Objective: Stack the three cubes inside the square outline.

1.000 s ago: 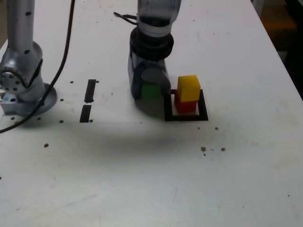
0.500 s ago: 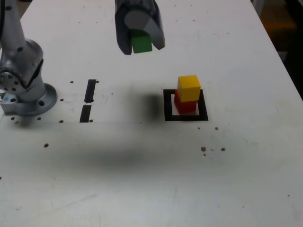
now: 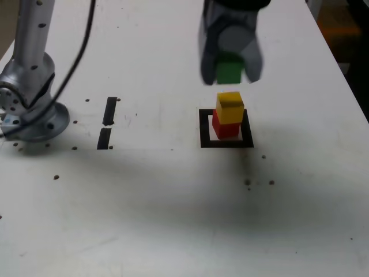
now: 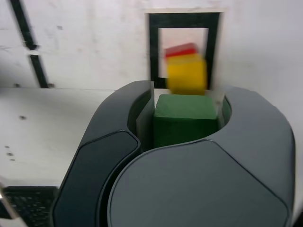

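A robot gripper is gripping a green cube between its jaws, hanging in the air just above a yellow cube. The yellow cube is sitting on a red cube inside a black square outline on a white table.

Looks like a robotics lab bench I'm driving from afar: plain white table scuffed and speckled with dark crumbs, arm base bolted near its left edge in the exterior view, black cable trailing over it, black tape strips and a taped square marking spots.
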